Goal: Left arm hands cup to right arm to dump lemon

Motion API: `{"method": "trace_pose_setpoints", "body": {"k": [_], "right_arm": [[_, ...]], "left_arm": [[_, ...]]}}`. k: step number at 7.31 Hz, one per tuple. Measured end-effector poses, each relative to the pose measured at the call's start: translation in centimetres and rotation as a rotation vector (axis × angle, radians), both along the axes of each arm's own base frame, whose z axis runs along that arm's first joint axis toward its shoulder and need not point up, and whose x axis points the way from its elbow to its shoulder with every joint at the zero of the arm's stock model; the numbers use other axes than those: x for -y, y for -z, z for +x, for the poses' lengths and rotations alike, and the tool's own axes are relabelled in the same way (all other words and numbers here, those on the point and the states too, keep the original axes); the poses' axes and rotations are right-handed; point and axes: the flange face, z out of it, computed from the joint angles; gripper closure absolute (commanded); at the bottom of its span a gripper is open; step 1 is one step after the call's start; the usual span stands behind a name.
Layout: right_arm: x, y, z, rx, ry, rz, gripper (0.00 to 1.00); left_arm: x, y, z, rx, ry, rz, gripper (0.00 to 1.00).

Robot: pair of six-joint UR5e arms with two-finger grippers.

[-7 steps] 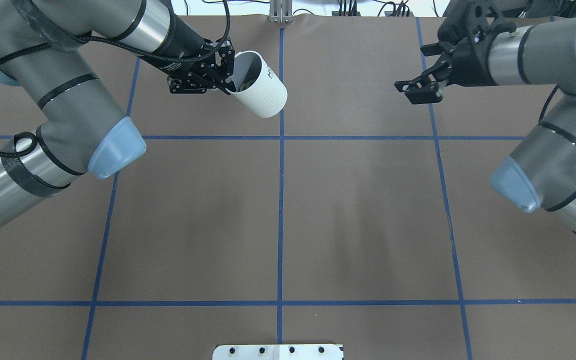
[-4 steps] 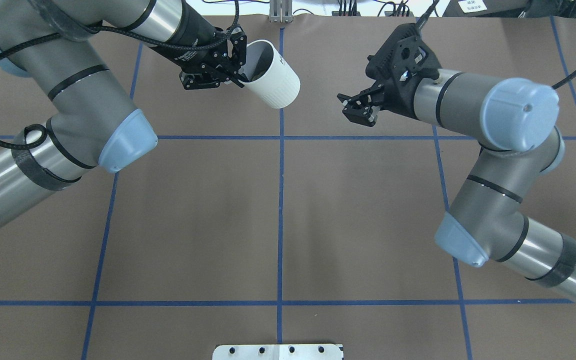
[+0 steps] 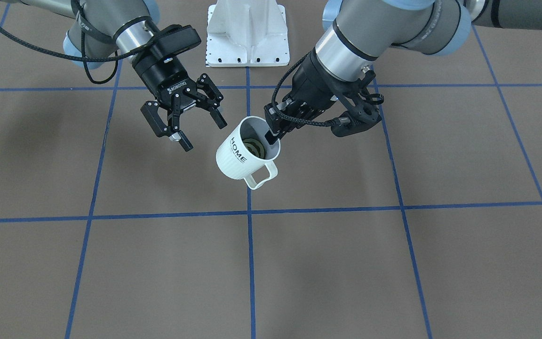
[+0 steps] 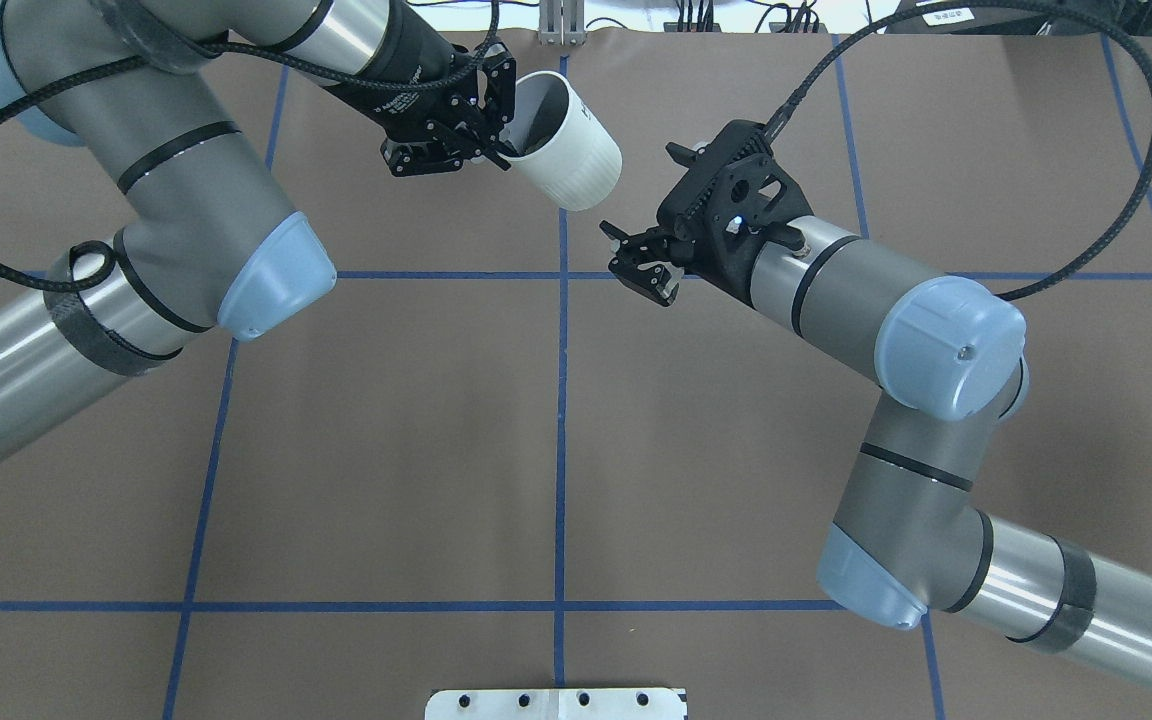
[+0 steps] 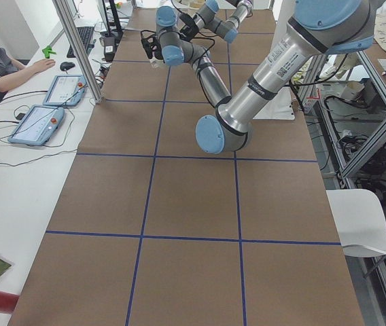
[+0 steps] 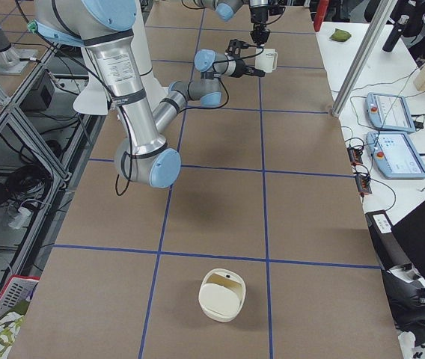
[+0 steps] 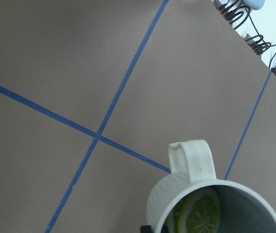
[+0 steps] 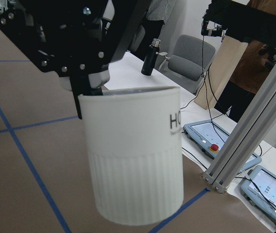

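The left arm's gripper [image 3: 271,133] is shut on the rim of the white "HOME" cup [image 3: 238,157] and holds it tilted above the table, handle toward the operators' side. The lemon [image 3: 253,147] lies inside the cup; it also shows in the left wrist view [image 7: 202,213]. In the overhead view the left gripper [image 4: 498,152] holds the cup [image 4: 571,150] at the far centre. The right arm's ROBOTIQ gripper [image 3: 203,133] is open and empty, a short gap from the cup's side. It also shows in the overhead view [image 4: 634,262]. The right wrist view shows the cup [image 8: 134,165] close ahead.
Blue tape lines cross the brown table. The white robot base plate [image 3: 247,33] sits at the near centre edge [image 4: 556,703]. A white round object [image 6: 222,295] lies far down the table on the right arm's end. Operator tablets [image 6: 396,153] lie beyond the table edge.
The right arm has swung in from the far right corner toward the centre, bringing its open gripper near the cup. The left arm has carried the cup slightly right and farther.
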Motion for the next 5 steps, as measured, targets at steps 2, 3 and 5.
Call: {"method": "trace_pose_setpoints", "body": {"k": [2,3,5], "right_arm": [[-0.9,0.3,-0.7,0.02,0.005,0.012,0.06],[-1.0,0.3,-0.9,0.021,0.005,0.014,0.06],[-1.3,0.3,-1.1,0.022,-0.008,0.015,0.06]], "left_arm": [[-0.3,0.2,0.3,-0.004,-0.007,0.002,1.0],[-0.8,0.3,0.7,-0.006,-0.016,0.004,1.0],[-1.8,0.8,1.6,-0.013,-0.036,0.011,1.0]]}}
